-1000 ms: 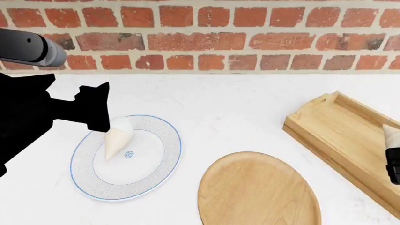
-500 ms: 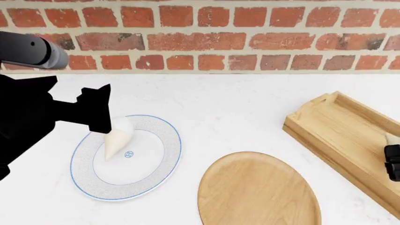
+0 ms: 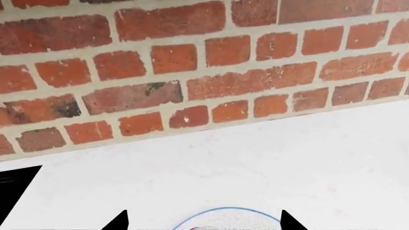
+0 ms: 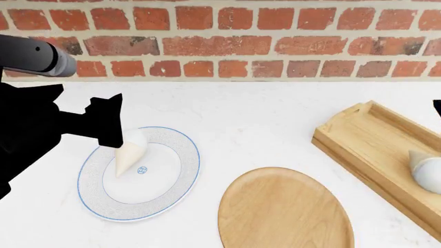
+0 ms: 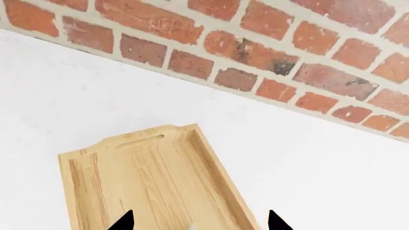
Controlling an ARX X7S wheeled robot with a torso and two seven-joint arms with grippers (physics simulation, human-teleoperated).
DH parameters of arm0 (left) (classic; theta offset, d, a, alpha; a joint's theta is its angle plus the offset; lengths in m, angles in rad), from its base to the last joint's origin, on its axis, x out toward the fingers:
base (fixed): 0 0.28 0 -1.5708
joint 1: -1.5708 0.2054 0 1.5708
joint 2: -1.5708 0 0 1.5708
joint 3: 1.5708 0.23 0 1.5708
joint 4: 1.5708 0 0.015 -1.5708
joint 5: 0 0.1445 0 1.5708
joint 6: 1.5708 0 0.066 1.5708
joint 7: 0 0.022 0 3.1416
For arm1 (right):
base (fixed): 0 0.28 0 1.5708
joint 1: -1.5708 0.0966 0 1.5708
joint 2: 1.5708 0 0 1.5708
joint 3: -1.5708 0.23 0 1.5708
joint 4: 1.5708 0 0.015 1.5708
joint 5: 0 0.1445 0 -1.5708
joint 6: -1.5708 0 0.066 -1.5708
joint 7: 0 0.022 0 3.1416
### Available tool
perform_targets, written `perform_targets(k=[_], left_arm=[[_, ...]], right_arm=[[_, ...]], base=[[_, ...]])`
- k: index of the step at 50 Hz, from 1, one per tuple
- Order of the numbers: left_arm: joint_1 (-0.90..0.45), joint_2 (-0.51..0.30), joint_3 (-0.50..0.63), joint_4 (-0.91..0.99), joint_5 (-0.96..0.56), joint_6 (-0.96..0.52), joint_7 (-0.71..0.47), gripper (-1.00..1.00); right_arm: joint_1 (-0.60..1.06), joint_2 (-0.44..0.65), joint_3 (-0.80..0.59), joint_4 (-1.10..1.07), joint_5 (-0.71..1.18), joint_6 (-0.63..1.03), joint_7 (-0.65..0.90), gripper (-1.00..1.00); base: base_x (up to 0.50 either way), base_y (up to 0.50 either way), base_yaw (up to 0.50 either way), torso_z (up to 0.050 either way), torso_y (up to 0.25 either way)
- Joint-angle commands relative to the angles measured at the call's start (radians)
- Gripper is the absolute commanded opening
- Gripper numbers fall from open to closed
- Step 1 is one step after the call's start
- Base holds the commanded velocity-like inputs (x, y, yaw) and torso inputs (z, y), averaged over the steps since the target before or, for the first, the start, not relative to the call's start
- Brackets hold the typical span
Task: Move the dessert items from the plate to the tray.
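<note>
One ice-cream cone lies on the white blue-rimmed plate, scoop toward the wall. My left gripper hovers right at its scoop, jaws wide open. In the left wrist view the gripper frames the plate's far rim, with a pink patch at the frame's edge. The second cone lies in the light-wood tray at the right. My right gripper is open above the tray, and the cone's pale tip shows between its fingertips.
A flat round wooden plate lies between the white plate and the tray, near the front edge. A brick wall runs along the back of the white counter. A black bit of the right arm shows at the right edge.
My right gripper has let go of the second cone and risen almost out of the head view. That cone now lies in the tray. The left gripper has barely moved.
</note>
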Motion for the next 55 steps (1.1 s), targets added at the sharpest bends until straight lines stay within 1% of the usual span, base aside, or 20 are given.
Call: perform_targets(k=[1, 5, 10, 16, 22, 26, 32, 38, 43, 49, 55], left_arm=[[-0.079, -0.001, 0.042, -0.017, -0.061, -0.04, -0.047, 1.0], [-0.167, 0.01, 0.11, -0.055, -0.127, -0.091, -0.117, 1.0], [-0.276, 0.054, 0.217, -0.145, -0.251, -0.147, -0.187, 1.0], [-0.34, 0.103, 0.29, -0.211, -0.337, -0.166, -0.216, 1.0], [-0.39, 0.136, 0.338, -0.294, -0.356, -0.205, -0.211, 1.0], [-0.388, 0.146, 0.348, -0.331, -0.361, -0.21, -0.192, 1.0], [-0.401, 0.149, 0.375, -0.364, -0.369, -0.218, -0.202, 1.0], [-0.401, 0.152, 0.383, -0.409, -0.337, -0.225, -0.19, 1.0], [-0.377, 0.161, 0.38, -0.445, -0.291, -0.227, -0.153, 1.0], [-0.368, 0.172, 0.406, -0.481, -0.276, -0.252, -0.135, 1.0], [-0.352, 0.172, 0.409, -0.479, -0.258, -0.259, -0.114, 1.0]], right_arm=[[0.136, -0.04, 0.08, -0.054, 0.044, 0.095, 0.0, 1.0], [0.148, -0.047, 0.093, -0.064, 0.063, 0.093, 0.009, 1.0], [0.157, -0.051, 0.109, -0.084, 0.095, 0.084, 0.025, 1.0], [0.146, -0.058, 0.116, -0.091, 0.117, 0.063, 0.027, 1.0], [0.139, -0.076, 0.126, -0.097, 0.158, 0.039, 0.037, 1.0], [0.128, -0.08, 0.127, -0.105, 0.158, 0.026, 0.031, 1.0], [0.111, -0.073, 0.125, -0.11, 0.15, 0.01, 0.02, 1.0], [0.095, -0.067, 0.122, -0.116, 0.134, 0.0, 0.006, 1.0], [0.091, -0.071, 0.124, -0.113, 0.139, -0.004, -0.003, 1.0], [0.1, -0.079, 0.13, -0.121, 0.135, 0.0, -0.014, 1.0], [0.101, -0.069, 0.136, -0.129, 0.136, 0.003, -0.021, 1.0]], base=[[0.0, 0.0, 0.0, 0.0, 0.0], [0.0, 0.0, 0.0, 0.0, 0.0], [0.0, 0.0, 0.0, 0.0, 0.0], [0.0, 0.0, 0.0, 0.0, 0.0], [0.0, 0.0, 0.0, 0.0, 0.0], [0.0, 0.0, 0.0, 0.0, 0.0], [0.0, 0.0, 0.0, 0.0, 0.0], [0.0, 0.0, 0.0, 0.0, 0.0], [0.0, 0.0, 0.0, 0.0, 0.0], [0.0, 0.0, 0.0, 0.0, 0.0], [0.0, 0.0, 0.0, 0.0, 0.0]])
